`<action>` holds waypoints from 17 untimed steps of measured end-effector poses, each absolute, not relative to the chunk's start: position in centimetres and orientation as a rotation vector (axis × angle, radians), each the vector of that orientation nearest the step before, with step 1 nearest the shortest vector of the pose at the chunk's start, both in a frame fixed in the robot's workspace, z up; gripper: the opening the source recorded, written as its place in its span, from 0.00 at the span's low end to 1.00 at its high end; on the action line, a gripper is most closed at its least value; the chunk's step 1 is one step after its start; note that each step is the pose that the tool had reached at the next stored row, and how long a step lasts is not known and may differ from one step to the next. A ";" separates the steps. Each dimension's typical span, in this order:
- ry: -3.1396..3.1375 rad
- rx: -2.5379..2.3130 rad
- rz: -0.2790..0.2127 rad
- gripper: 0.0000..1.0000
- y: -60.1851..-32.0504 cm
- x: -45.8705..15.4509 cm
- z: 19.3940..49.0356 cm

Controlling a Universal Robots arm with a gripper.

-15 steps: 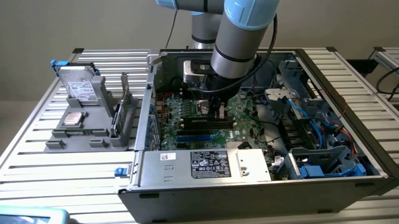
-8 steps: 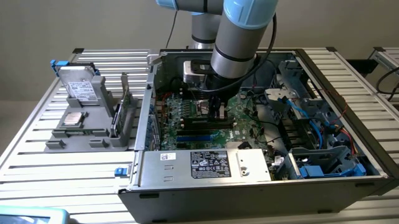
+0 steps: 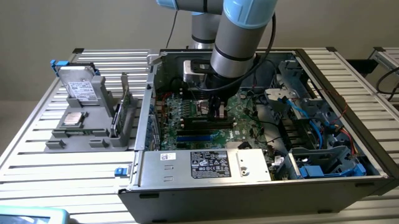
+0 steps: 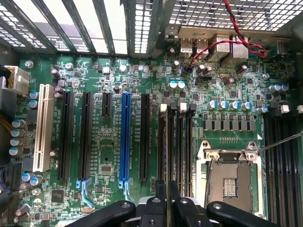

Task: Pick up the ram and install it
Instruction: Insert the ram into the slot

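My gripper (image 3: 217,112) is down inside the open computer case (image 3: 349,140), right over the black memory slots (image 3: 203,123) on the green motherboard (image 4: 104,156). In the wrist view its two fingertips (image 4: 161,196) stand close together with only a thin dark sliver between them. That sliver is the ram (image 4: 167,183), seen edge-on and lined up with one of the memory slots (image 4: 164,142). The ram's green face and label are hidden. The gripper (image 4: 167,194) is shut on it, and the stick's lower edge is at or just above the slot.
An empty processor socket (image 4: 230,182) lies beside the slots, and long expansion slots (image 4: 125,137) lie on their other side. Cables (image 3: 311,116) and drive cages crowd the case toward the exterior view's right. A grey fixture (image 3: 81,135) outside the case holds a silver processor chip (image 3: 74,118) and an upright green card (image 3: 124,100).
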State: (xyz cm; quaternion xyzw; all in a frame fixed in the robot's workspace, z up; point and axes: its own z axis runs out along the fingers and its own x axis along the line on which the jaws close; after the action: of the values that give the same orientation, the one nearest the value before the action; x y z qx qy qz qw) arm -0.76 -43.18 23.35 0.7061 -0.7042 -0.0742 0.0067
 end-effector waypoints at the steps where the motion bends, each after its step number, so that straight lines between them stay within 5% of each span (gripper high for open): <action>1: -2.202 2.207 -0.229 0.14 -43.1 -0.8 23.3; 17: -2.193 2.196 -0.204 0.14 -42.9 -0.8 23.1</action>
State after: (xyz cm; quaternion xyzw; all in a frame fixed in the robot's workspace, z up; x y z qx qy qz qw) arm -0.75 -42.93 23.11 0.7060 -0.7050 -0.0655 0.0155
